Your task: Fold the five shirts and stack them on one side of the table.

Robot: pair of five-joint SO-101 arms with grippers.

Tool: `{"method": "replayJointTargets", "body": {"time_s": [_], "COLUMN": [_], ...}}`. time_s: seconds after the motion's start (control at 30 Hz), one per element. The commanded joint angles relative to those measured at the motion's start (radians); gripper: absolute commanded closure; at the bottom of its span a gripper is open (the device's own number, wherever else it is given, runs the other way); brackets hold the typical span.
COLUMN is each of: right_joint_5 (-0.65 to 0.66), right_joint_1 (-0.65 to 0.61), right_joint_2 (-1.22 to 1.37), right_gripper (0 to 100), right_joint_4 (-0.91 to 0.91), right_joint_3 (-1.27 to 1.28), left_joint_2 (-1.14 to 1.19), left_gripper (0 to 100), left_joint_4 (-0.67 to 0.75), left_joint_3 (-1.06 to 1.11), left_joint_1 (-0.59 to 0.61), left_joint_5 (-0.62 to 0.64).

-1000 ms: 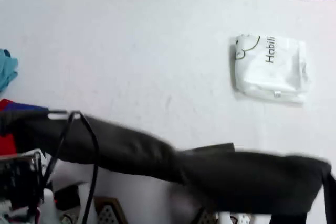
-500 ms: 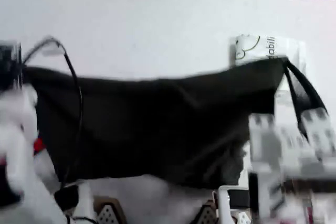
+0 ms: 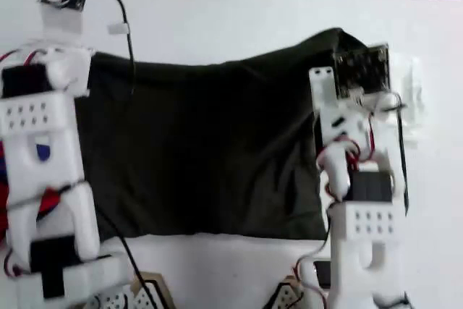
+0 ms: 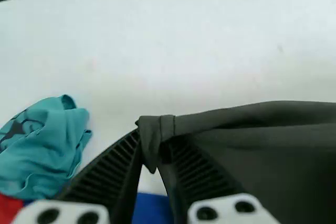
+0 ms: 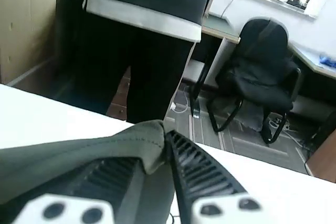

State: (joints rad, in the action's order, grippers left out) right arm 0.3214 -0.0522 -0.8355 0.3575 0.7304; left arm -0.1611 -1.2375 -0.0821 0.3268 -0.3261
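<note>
From above, the black shirt [image 3: 210, 157] hangs spread wide between the two arms over the white table [image 3: 217, 19]. Its lower edge runs nearly straight close to the arms' bases. The left arm holds the shirt's upper corner at the table's left side, and the right arm holds the opposite upper corner, which sits a little higher. A white package [image 3: 414, 92] lies on the table's right side, mostly hidden behind the right arm.

In the left wrist view, the left gripper [image 4: 152, 140] is clamped on a bunched corner of the black shirt [image 4: 252, 140]. The hem folds over between the ribbed fingers and the cloth stretches away to one side. A crumpled teal garment [image 4: 42, 145] lies on the table [image 4: 184, 35] near the gripper, with a bit of red fabric [image 4: 8, 211] beside it.

In the right wrist view, the right gripper [image 5: 157, 140] pinches the other corner of the black shirt [image 5: 63, 156]. The seam edge pokes up just past the fingertips. Beyond the table's edge [image 5: 31, 124] stands an office chair [image 5: 262, 61].
</note>
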Motion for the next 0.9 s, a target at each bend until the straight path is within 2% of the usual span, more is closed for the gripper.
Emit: {"method": "replayJointTargets", "body": {"time_s": [0.0,0.23,0.4,0.5,0.87], "right_joint_5": [0.003,0.003,0.0,0.0,0.003], "right_joint_1": [0.005,0.007,0.001,0.001,0.008], "right_joint_2": [0.179,0.496,0.587,0.619,0.931], "right_gripper": [97.8,97.8,97.8,97.8,97.8], "right_joint_4": [-0.105,-0.102,0.012,0.018,0.019], "right_joint_3": [-0.098,-0.394,-0.559,-0.628,-0.893], "left_joint_2": [0.144,0.443,0.601,0.672,0.85], "left_gripper": [97,97,97,97,97], "left_joint_4": [0.025,-0.115,-0.235,-0.272,-0.238], "left_joint_3": [-0.196,-0.659,-0.98,-1.122,-1.178], "left_joint_1": [-0.011,-0.023,-0.048,-0.064,-0.032], "left_joint_5": [0.006,0.005,0.005,0.002,0.006]}}
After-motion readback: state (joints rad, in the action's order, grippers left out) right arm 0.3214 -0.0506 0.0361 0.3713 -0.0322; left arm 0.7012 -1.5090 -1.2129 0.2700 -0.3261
